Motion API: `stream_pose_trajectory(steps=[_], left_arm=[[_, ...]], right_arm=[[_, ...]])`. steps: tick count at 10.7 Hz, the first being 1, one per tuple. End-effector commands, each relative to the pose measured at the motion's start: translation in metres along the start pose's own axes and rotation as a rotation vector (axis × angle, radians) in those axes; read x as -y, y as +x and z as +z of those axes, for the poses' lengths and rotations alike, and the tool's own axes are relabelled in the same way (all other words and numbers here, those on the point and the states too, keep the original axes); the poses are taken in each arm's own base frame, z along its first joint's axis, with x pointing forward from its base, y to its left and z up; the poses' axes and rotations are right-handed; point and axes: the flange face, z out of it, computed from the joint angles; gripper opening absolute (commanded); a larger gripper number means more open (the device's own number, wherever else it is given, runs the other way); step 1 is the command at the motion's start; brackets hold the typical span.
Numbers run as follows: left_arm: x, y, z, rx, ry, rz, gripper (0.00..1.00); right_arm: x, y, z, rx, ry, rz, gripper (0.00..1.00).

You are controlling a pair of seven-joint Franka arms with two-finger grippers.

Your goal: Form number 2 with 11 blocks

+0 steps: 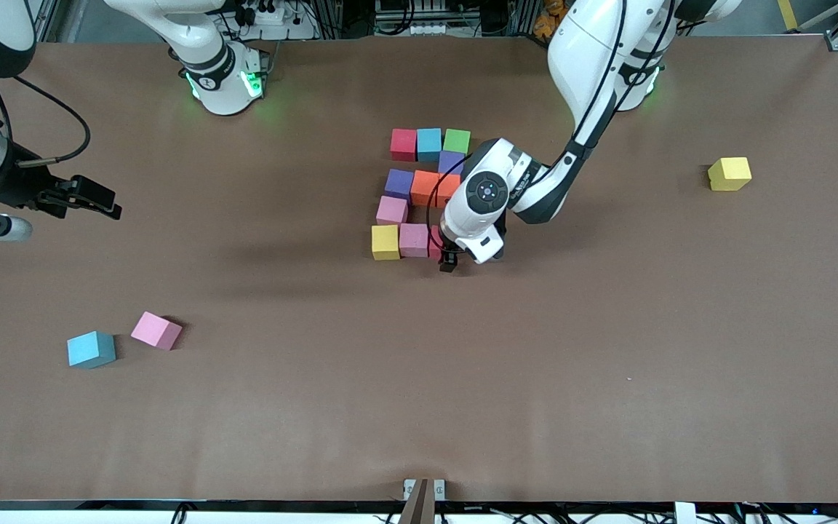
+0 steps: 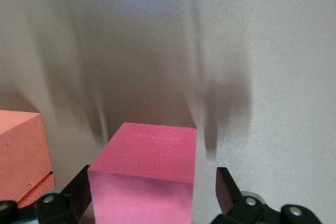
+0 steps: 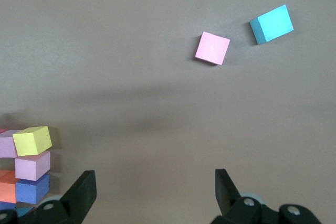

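The left gripper (image 1: 449, 260) stands low at the figure's near end, its fingers (image 2: 223, 187) parted either side of a matte pink foam cube (image 2: 144, 174), likely the last stroke of the 2. That cube sits at three o'clock of the pink and yellow ones. The right gripper (image 3: 152, 192) waits, spread wide, holding nothing.

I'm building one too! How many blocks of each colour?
Red foam cubes: 1
Light blue foam cubes: 2
Green foam cubes: 1
Purple foam cubes: 2
Orange foam cubes: 2
Pink foam cubes: 4
Yellow foam cubes: 2
Total: 14
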Motion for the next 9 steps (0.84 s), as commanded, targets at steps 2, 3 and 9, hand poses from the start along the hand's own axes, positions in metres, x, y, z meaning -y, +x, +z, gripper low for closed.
stream_pose_trajectory(steps=[2,3,9], left_arm=[[0.001,-0.005,-0.032,0.013,0.003,0.084,1.0],[0.004,-0.007,-0.048,0.009,0.017,0.127,1.0],[-0.015,0.016,-0.157,-0.037,-0.074,0.525,1.0]], right_arm=[[0.001,-0.002,-0.001,-0.003,-0.021,0.005,1.0],[0.001,-0.002,-0.001,-0.001,-0.021,0.003,1.0],[0.001,-0.002,-0.001,0.0,-0.021,0.005,1.0]])
